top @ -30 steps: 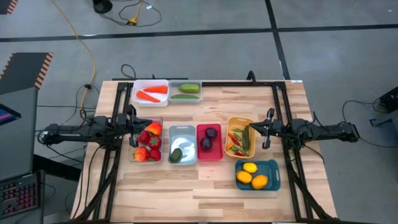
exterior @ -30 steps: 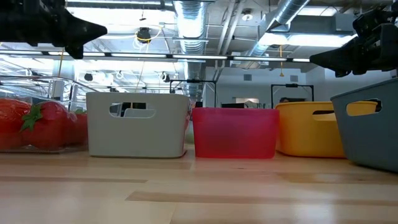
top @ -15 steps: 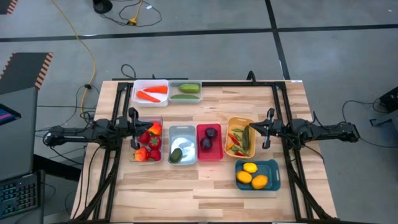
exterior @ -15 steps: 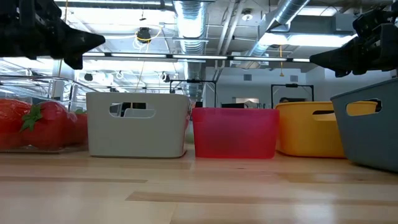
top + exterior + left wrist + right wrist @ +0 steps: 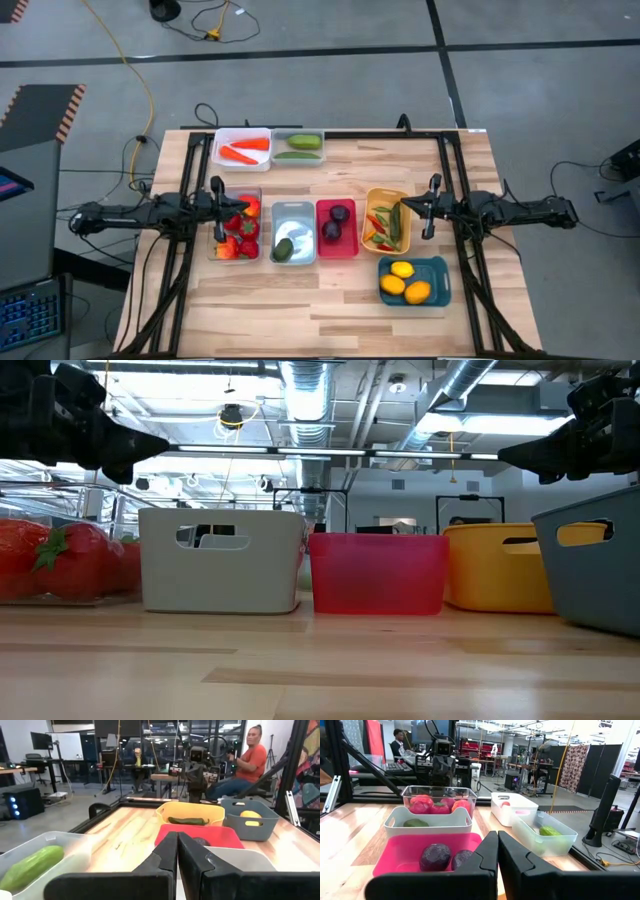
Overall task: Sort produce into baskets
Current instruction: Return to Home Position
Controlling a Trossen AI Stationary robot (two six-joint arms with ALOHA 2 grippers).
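Two dark plums (image 5: 338, 212) lay in the red bin (image 5: 344, 248). Left of it sat the grey bin (image 5: 295, 224), then strawberries (image 5: 247, 229) in a clear bin (image 5: 236, 260); right of it, chilies (image 5: 375, 222) in the yellow bin (image 5: 386, 191).

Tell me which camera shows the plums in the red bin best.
The right wrist view: both plums lie close up in the red bin. The high view shows them small, from above; the low view only the bin's wall; the left wrist view barely one.
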